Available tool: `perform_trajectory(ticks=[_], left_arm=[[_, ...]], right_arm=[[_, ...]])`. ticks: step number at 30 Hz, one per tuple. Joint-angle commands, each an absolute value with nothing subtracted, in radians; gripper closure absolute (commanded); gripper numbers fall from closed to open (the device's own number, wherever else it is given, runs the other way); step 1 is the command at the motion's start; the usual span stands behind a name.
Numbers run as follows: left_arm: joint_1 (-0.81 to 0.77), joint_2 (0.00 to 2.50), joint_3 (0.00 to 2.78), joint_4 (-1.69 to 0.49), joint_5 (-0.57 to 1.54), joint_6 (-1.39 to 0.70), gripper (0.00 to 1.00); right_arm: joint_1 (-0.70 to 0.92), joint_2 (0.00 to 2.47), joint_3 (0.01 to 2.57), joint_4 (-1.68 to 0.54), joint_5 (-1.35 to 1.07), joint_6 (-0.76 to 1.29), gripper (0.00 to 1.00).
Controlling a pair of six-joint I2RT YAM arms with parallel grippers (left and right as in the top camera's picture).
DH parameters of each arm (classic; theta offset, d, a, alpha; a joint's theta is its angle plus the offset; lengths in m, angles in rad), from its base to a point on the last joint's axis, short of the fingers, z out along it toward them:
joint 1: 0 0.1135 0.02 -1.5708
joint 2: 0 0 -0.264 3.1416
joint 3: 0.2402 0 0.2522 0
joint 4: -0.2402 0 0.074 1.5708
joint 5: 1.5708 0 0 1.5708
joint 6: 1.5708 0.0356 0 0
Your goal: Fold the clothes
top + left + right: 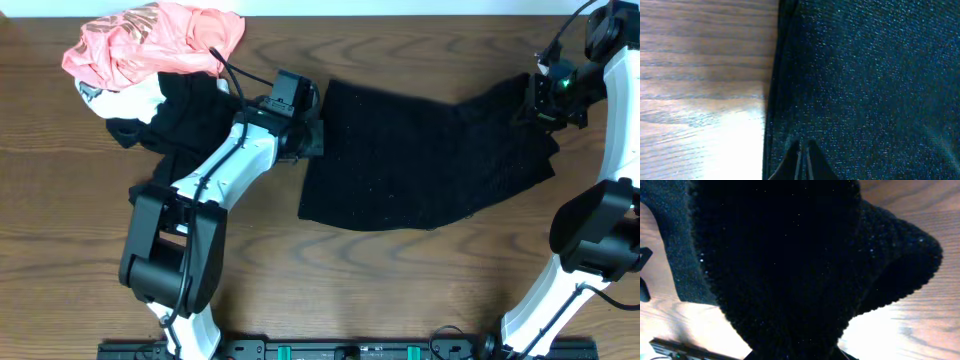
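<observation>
A black knit garment (420,150) lies spread across the middle of the wooden table. My left gripper (308,135) sits low at its left edge. In the left wrist view its fingers (802,145) are pressed together on the dark fabric (865,75) just inside the hem. My right gripper (545,100) holds the garment's right corner raised off the table. In the right wrist view the bunched black fabric (790,255) hangs from the jaws (795,352) and hides the fingertips.
A pile of other clothes sits at the back left: a pink garment (150,40) on top, with white and black pieces (180,110) under it, close to my left arm. Bare wood (400,280) lies in front of the garment.
</observation>
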State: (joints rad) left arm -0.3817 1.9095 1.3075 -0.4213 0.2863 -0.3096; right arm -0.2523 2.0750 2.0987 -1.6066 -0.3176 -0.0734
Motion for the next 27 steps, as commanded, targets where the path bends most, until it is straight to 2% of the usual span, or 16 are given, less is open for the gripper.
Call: perform_trajectory(ticks=[1,8,27], left_arm=[[-0.410,1.926,1.298,-0.421,0.311,-0.278,0.94],[-0.464,1.953,1.296,-0.422,0.302,-0.166,0.94],[-0.453,2.052,1.285,-0.395,0.231,-0.146,0.94]], right_arm=[[-0.257,2.053,2.123,-1.608,-0.333,-0.130,0.99],[-0.257,2.053,2.123,-1.611,-0.333,-0.149,0.99],[-0.242,2.053,2.123,-1.618,-0.446,-0.155,0.99]])
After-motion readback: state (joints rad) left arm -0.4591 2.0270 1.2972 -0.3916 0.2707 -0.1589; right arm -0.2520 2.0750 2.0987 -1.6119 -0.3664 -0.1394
